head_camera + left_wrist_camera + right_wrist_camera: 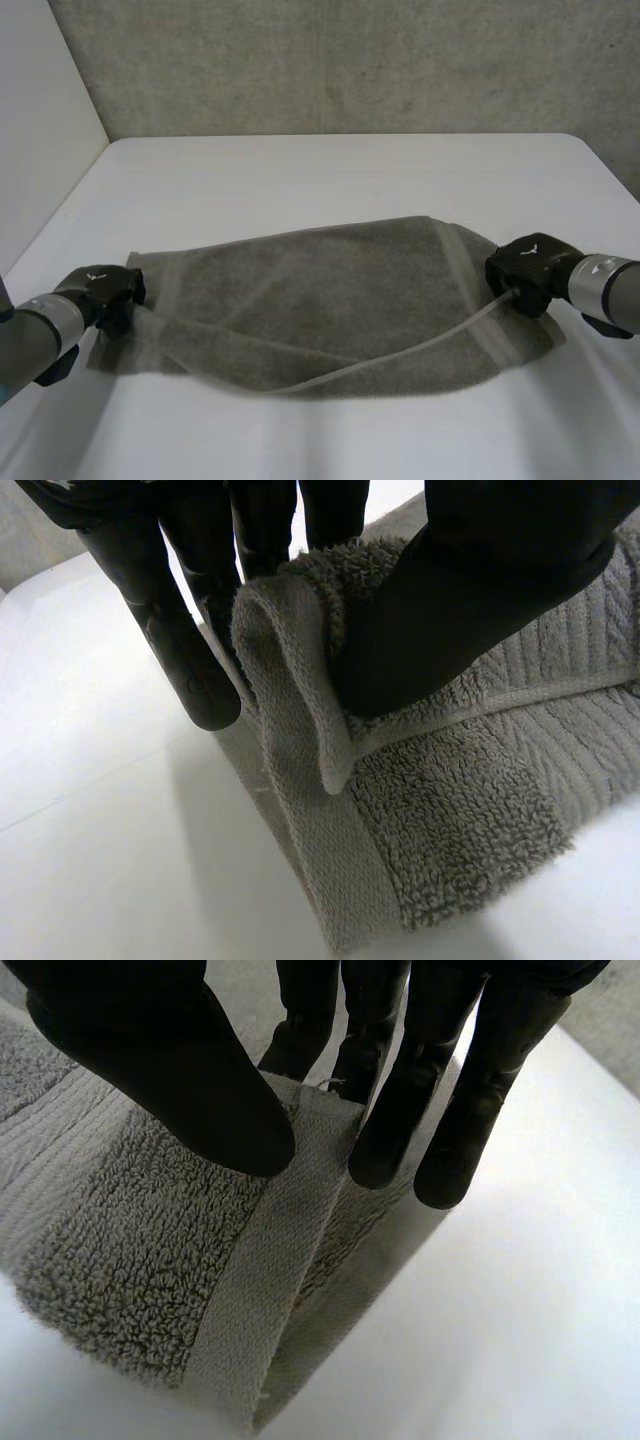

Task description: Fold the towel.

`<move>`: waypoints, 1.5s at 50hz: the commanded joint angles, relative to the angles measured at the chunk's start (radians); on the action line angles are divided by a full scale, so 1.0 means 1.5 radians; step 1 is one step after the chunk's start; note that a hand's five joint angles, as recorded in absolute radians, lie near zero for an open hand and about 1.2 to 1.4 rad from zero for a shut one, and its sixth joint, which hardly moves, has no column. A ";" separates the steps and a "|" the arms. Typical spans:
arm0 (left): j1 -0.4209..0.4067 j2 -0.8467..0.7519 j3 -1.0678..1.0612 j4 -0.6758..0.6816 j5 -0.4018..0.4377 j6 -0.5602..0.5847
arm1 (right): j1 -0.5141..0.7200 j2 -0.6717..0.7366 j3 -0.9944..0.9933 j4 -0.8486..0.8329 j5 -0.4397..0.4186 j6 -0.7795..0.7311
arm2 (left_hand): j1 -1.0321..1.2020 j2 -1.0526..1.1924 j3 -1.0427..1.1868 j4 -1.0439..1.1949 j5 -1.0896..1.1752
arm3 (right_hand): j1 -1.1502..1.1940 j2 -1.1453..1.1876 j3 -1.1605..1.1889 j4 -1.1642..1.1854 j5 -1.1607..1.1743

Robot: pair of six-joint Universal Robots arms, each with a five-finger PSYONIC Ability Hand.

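Observation:
A grey-brown towel point(330, 300) lies spread across the white table, partly doubled over, with a pale hem running along its near part. My left hand point(100, 290) is at the towel's left edge. In the left wrist view its thumb point(470, 600) presses a raised fold of the towel point(450, 810) against the fingers point(170, 630). My right hand point(530, 270) is at the towel's right edge. There the thumb point(180, 1070) rests on the pile, and the fingers point(470, 1110) stand behind the lifted hem of the towel point(130, 1230), pinching it.
The white table point(330, 170) stretches bare beyond the towel to a grey wall at the back. A white wall borders the table on the left side.

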 commanded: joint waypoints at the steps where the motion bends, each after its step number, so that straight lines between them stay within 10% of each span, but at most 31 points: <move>1: -0.005 -0.006 -0.006 -0.001 -0.009 -0.020 | 0.002 0.017 0.011 0.002 0.001 -0.002 | 0.150 0.119 0.121 0.120 0.130 | -0.026 0.100 0.097 0.094 0.113; 3: -0.005 -0.005 -0.011 -0.001 -0.009 -0.020 | 0.001 0.017 0.012 0.008 0.004 -0.002 | 0.150 0.119 0.121 0.120 0.130 | -0.314 -0.188 -0.191 -0.194 -0.175; 11: -0.007 0.007 -0.025 -0.002 -0.009 -0.020 | -0.003 0.000 0.011 0.023 0.004 -0.003 | 0.150 0.119 0.121 0.120 0.130 | -0.557 -0.430 -0.433 -0.436 -0.417; 37: 0.006 0.032 -0.057 0.000 -0.008 -0.020 | -0.005 0.007 0.027 0.061 0.004 -0.013 | 0.150 0.119 0.121 0.120 0.130 | -0.152 -0.026 -0.028 -0.031 -0.012; 43: 0.006 0.032 -0.057 0.000 -0.008 -0.020 | -0.005 0.010 0.029 0.065 0.006 -0.014 | 0.150 0.119 0.121 0.120 0.130 | -0.452 -0.325 -0.328 -0.331 -0.312; 75: 0.018 0.040 -0.076 0.000 -0.008 -0.019 | -0.075 -0.095 0.145 0.020 -0.008 -0.017 | 0.150 0.119 0.121 0.120 0.130 | -0.637 -0.511 -0.513 -0.516 -0.497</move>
